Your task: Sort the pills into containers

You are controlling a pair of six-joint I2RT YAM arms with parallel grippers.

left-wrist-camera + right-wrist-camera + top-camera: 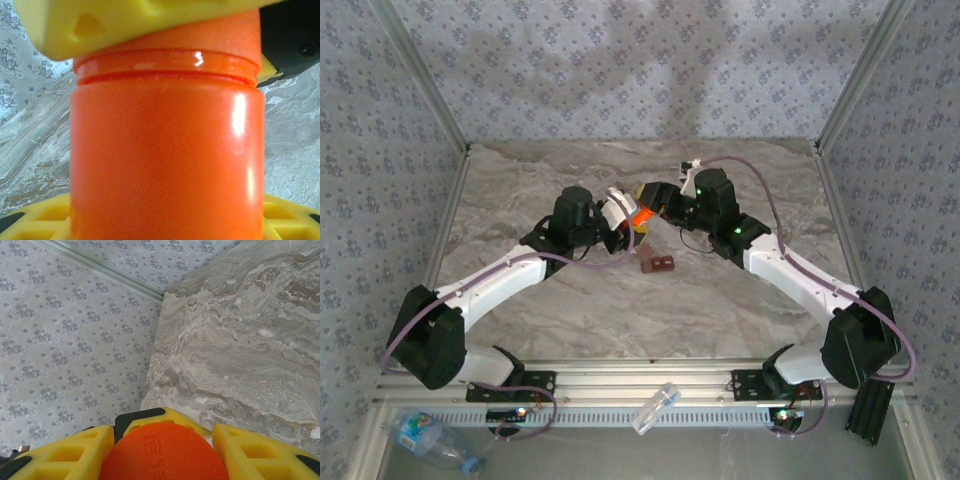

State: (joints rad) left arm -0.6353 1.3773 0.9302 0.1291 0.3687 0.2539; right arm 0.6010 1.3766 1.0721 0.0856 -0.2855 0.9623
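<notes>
A small orange-red container (640,217) is held above the middle of the marble table (520,180), between my two grippers. My left gripper (628,214) is shut on its body (165,150), with yellow fingers (40,220) on both sides at the bottom of the left wrist view. My right gripper (656,200) comes in from the other side. Its yellow fingers (65,455) press on either side of the round orange cap (162,452). One of these fingers (125,20) lies across the cap in the left wrist view. The pills are hidden.
A small brown object (657,264) lies on the table just in front of the grippers. On the front ledge lie a clear water bottle (430,437) and a small clear vial (655,408). Patterned walls enclose three sides.
</notes>
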